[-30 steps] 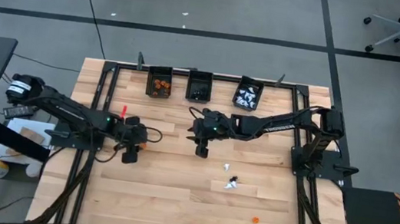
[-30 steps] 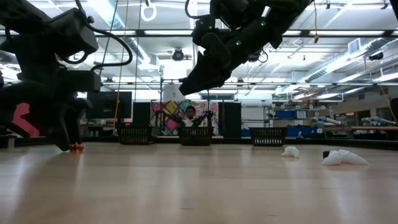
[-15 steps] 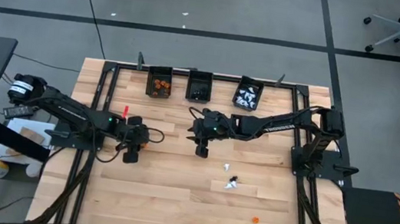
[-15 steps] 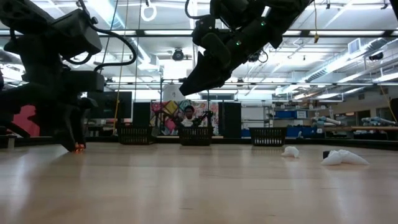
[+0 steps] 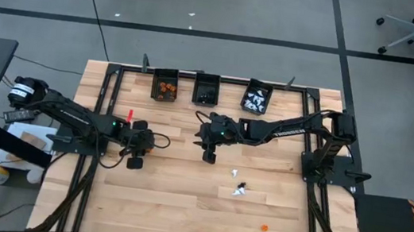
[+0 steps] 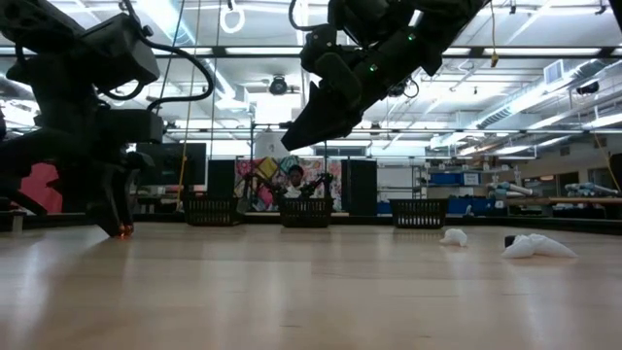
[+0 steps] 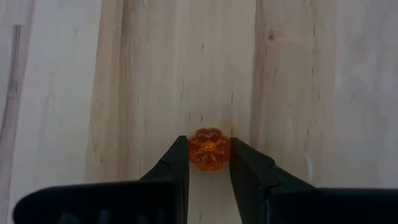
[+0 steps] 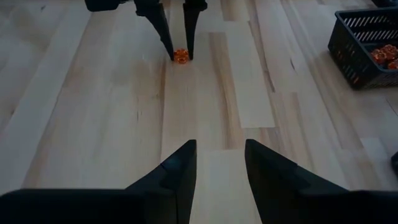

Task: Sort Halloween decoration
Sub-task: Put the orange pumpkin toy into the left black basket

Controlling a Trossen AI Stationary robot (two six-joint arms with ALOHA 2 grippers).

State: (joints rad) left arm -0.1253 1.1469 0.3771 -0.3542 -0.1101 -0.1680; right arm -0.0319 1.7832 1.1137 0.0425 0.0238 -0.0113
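Nearest, on the table point(image 5: 179, 208), 1 orange trinket point(image 5: 263, 228) lies alone, with a small white-and-black cluster point(image 5: 239, 189) farther in. Farther back, the left gripper point(image 7: 209, 152) sits low on the wood with its fingers closed narrowly against both sides of an orange pumpkin point(image 7: 209, 149), while the right gripper point(image 8: 219, 155) hangs above mid-table, fingers partly apart and holding nothing. At the far edge, 3 bins point(image 5: 205, 90) hold sorted orange, black and white pieces.
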